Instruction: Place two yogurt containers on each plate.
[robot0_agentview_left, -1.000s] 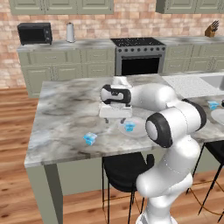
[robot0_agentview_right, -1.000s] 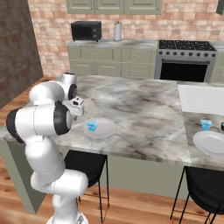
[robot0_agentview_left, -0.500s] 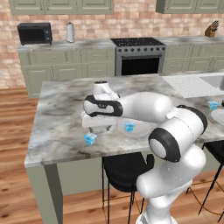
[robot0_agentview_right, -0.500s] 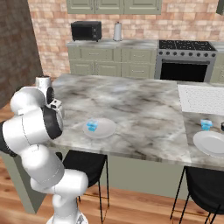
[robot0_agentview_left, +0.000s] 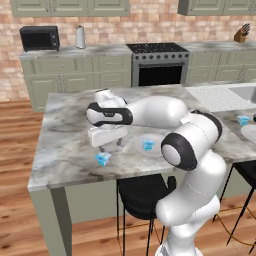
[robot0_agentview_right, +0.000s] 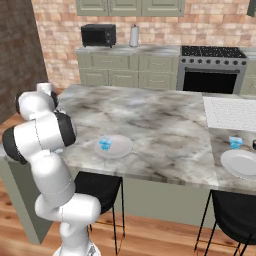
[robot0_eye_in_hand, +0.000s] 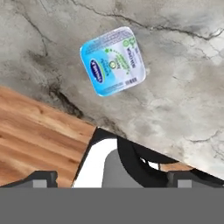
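Note:
A light-blue yogurt container lies loose on the marble counter close to its front edge. My gripper hangs open just above it. In the hand view, the same yogurt container sits on the marble ahead of my gripper, nothing between the jaws. Another yogurt container stands on the near plate, also seen as yogurt container on plate. A third yogurt container sits on the counter beside the far-right plate.
The counter's front edge runs right below the loose tub, with wood floor beyond it. Black stools stand under the counter's overhang. A stove and a toaster oven line the back wall.
The arm has swung left from over the near plate to above the loose tub at the counter's front edge. The jaws stay open. One tub stays on the plate.

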